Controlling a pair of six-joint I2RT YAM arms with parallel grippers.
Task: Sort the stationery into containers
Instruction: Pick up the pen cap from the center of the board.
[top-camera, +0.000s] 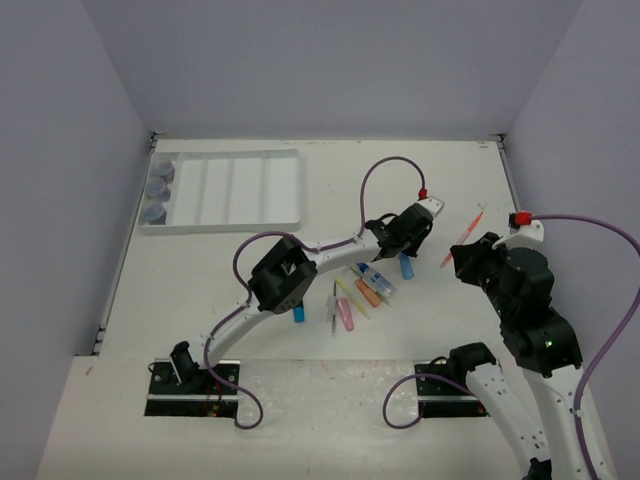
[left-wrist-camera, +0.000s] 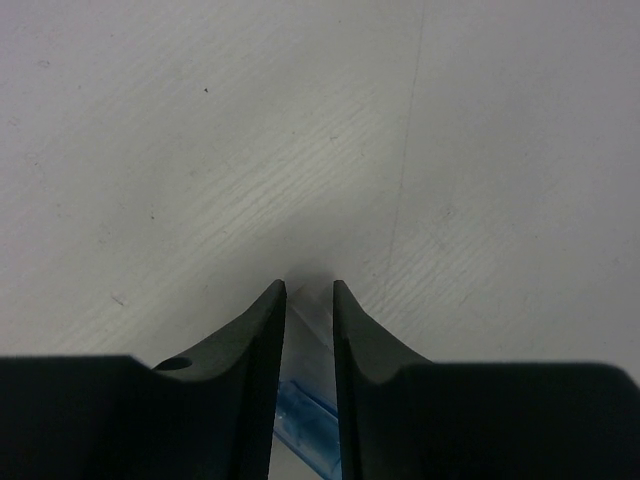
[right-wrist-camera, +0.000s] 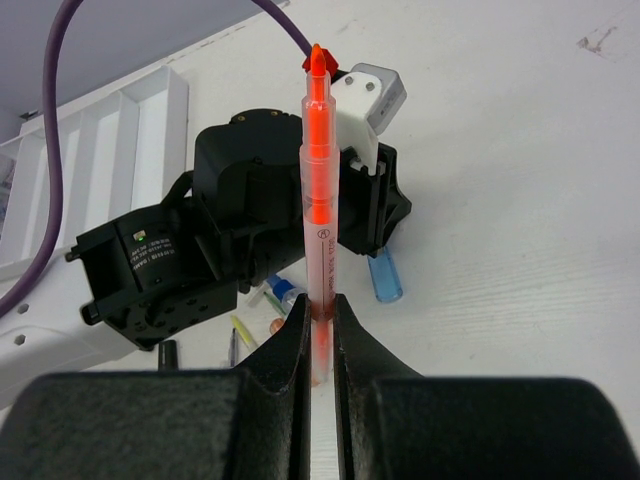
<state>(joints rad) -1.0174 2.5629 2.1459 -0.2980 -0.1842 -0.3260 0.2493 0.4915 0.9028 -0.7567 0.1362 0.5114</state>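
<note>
Gripping: right gripper (right-wrist-camera: 318, 305) clenched on a thin orange pen (right-wrist-camera: 318, 180) near its lower end; pen runs straight out between the fingers, orange tip pointing away from the wrist camera
orange pen place: held above the table (top-camera: 200, 290) on the right side; slanted in the top view; well apart from the tray (top-camera: 225, 226)
left gripper (left-wrist-camera: 310, 290): down low over the table at centre-right; jaws narrowly apart, one finger on each side of a blue-capped highlighter (left-wrist-camera: 300, 415); cannot tell whether the pads pinch it or only flank it
blue-capped highlighter place: lying on the table under the left gripper, blue end sticking out toward the near edge; just right of the loose pile; well apart from the tray
loose pile: table centre, between the two arms; glue bottle (top-camera: 375, 277), orange eraser (top-camera: 367, 292), pink eraser (top-camera: 346, 315) and thin pens (top-camera: 334, 305) lie close together; small blue item (top-camera: 299, 313) sits just beside the left arm's elbow
tray place: far left of the table, near the back wall; white, five long compartments side by side
pots (top-camera: 156, 189): three round grey-blue ones in a row in the tray's leftmost compartment
</note>
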